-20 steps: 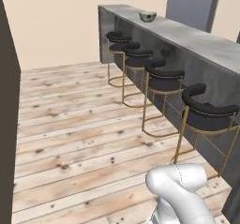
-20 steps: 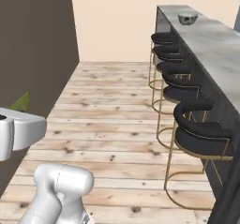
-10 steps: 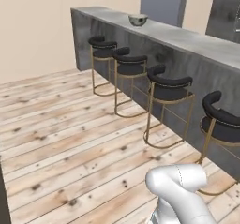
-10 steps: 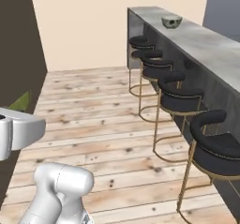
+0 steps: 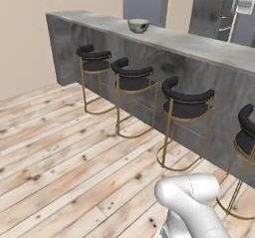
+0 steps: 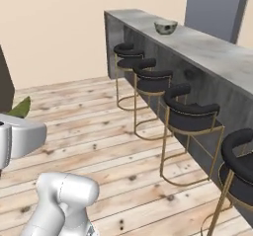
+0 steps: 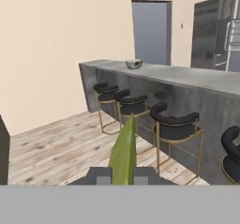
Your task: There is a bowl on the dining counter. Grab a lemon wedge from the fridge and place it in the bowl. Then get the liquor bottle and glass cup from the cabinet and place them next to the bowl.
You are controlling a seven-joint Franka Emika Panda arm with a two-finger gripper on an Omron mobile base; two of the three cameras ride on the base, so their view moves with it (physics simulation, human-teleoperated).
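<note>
My gripper (image 7: 123,175) is shut on a lemon wedge (image 7: 124,153), a yellow-green sliver that stands up between the two dark fingertips (image 7: 100,175). In the right base view the lemon wedge (image 6: 21,108) pokes out above the hand at the left edge. The pale bowl (image 5: 138,25) (image 6: 165,27) (image 7: 133,64) sits near the far end of the dining counter (image 5: 199,44) (image 6: 212,50) (image 7: 187,75), well ahead of the gripper. The dark grey fridge (image 5: 219,8) (image 7: 211,31) stands behind the counter at the right.
Several black stools with gold legs (image 5: 184,102) (image 6: 190,114) line the counter's near side. Bare wooden floor (image 5: 60,157) stretches between me and the stools. A beige wall (image 6: 59,27) closes the room to the left.
The whole picture has shifted: the base has moved and turned, so the counter and stools now look nearer and more side-on. The wedge stays in the shut gripper.
</note>
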